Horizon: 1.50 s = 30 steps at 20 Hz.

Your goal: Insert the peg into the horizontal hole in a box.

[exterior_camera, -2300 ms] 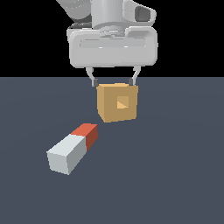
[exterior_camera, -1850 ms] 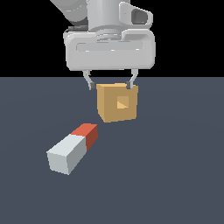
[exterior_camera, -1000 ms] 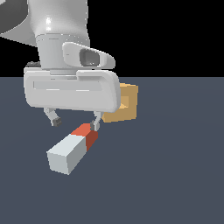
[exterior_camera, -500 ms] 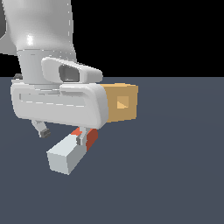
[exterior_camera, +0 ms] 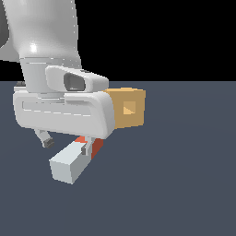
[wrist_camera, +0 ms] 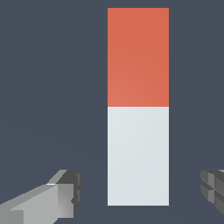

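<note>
Over the peg now, having come down from above the box two seconds back. Gripper spread wide, straddling the pale end, nothing clamped. Peg flat on the floor, near the box, hole unfilled. Grasp looks next.

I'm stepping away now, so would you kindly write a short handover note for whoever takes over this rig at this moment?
Gripper: open, holding nothing; its fingers stand on either side of the peg's pale end with clear gaps, as the wrist view shows.
Peg: lying flat on the dark floor, not lifted; pale half nearest the fingers, red-orange half beyond.
Box: on the floor beyond the peg in the exterior view, partly hidden by the hand; its square hole is visible and empty.
Done: the gripper is lined up over the peg.
Left: lower, close on the peg, lift it, align it with the hole and insert.
</note>
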{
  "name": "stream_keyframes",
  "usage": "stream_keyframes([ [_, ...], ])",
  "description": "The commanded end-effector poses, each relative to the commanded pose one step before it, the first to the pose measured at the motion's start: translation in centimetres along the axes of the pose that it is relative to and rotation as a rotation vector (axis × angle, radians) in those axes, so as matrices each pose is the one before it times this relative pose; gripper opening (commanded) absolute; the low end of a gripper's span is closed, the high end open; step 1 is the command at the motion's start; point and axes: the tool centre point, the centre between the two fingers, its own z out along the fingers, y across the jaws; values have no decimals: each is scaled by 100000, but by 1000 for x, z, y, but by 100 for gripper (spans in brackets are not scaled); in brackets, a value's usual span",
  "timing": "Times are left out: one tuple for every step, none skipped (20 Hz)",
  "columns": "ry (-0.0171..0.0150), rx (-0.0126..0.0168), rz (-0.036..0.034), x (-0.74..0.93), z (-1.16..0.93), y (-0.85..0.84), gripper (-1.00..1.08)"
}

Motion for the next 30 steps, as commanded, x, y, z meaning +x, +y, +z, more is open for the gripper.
stream_keyframes([
  [-18,93,0,-7,788,-54,100],
  [0,0,0,0,428,-10,100],
  [0,0,0,0,481,-10,100],
  [25,-25,-34,16,503,-10,100],
  [0,0,0,0,469,-1,100],
  [0,0,0,1,408,4,100],
  [0,0,0,1,349,9,100],
  [23,-17,-40,21,281,9,100],
  [0,0,0,2,236,14,100],
  [0,0,0,1,181,14,100],
  [0,0,0,1,128,12,100],
  [0,0,0,1,76,8,100],
  [0,0,0,0,25,3,100],
  [0,0,0,0,0,0,-100],
  [0,0,0,0,0,0,-100],
  [0,0,0,0,0,0,-100],
  [0,0,0,0,0,0,-100],
  [0,0,0,0,0,0,-100],
  [0,0,0,0,0,0,-100],
  [0,0,0,0,0,0,-100],
  [0,0,0,0,0,0,-100],
  [0,0,0,0,0,0,-100],
  [0,0,0,0,0,0,-100],
  [22,-105,-19,2,-59,36,-100],
  [-1,-2,-49,7,-7,20,-100],
  [-3,0,-183,40,-19,58,-100],
  [-5,0,-289,60,-32,97,-100],
  [-8,0,-403,83,-45,136,-100],
  [-9,0,-519,108,-58,175,-100],
  [-11,0,-631,130,-70,213,-100],
])
